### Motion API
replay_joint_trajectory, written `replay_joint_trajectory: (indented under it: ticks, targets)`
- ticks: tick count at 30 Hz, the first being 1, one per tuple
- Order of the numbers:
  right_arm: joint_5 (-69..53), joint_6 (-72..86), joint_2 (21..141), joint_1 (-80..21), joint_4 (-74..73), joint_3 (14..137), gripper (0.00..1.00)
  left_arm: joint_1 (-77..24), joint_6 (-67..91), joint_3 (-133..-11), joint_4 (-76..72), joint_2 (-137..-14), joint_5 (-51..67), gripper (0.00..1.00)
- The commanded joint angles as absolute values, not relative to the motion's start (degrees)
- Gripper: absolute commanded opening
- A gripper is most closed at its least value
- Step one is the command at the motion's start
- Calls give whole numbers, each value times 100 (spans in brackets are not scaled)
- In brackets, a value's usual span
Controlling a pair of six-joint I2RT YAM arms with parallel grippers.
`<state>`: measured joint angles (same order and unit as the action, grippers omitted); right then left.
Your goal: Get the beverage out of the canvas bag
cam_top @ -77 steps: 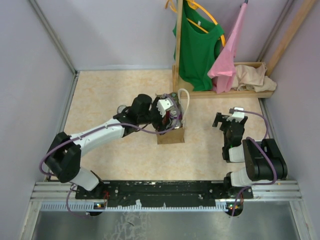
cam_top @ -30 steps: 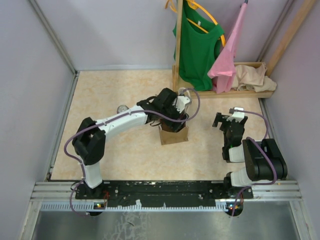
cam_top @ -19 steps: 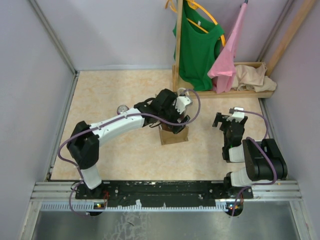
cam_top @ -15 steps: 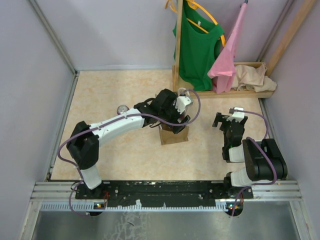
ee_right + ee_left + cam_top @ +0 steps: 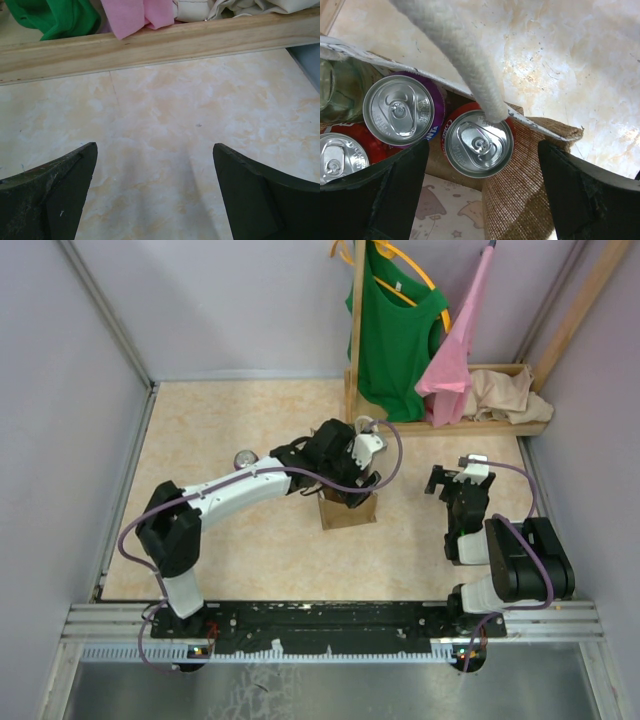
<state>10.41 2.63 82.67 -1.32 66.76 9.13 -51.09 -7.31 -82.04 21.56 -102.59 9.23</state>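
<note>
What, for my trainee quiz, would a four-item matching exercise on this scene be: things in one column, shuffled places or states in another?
Things: 1 purple-sided drinks can with silver top; 2 wholly visible red-sided drinks can with silver top; 3 green shirt; 4 right gripper.
States: A open, holding nothing; B under the cream rope handle; C hanging on the wooden rack; D beside the clear container.
Pairs: 1-D, 2-B, 3-C, 4-A.

From above, canvas bag (image 5: 348, 512) mouth blocked by left gripper (image 5: 352, 483), third can (image 5: 337, 155) cut off at left edge, rope handle (image 5: 465, 65) over red can (image 5: 479, 150) rim, labels unreadable
</note>
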Motion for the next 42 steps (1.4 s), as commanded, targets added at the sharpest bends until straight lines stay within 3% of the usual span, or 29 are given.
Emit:
replay_joint_trajectory:
  ticks: [1, 12, 21, 29, 36, 42]
  targets:
    - [1049, 270, 8262, -123, 6961, 1037, 99, -5190, -747, -8303, 2241, -10510, 1151, 95]
    - [1047, 265, 8262, -123, 6961, 1037, 99, -5185, -745, -8415, 2154, -10832, 1102, 94]
    - [1049, 272, 8262, -123, 6961, 1037, 99, -5186, -809, -8587, 2386, -11091, 943, 86]
    - [1050, 270, 8262, -123, 6961, 1035, 99, -5172, -795, -8613, 2416, -11101, 962, 49]
    - [1053, 267, 8262, -123, 6961, 1037, 99, -5149, -762, -8547, 2389, -10870, 739, 1]
    - [1052, 272, 8257, -122, 6961, 1037, 99, -5085, -789, -8441, 2175, -10255, 780, 0]
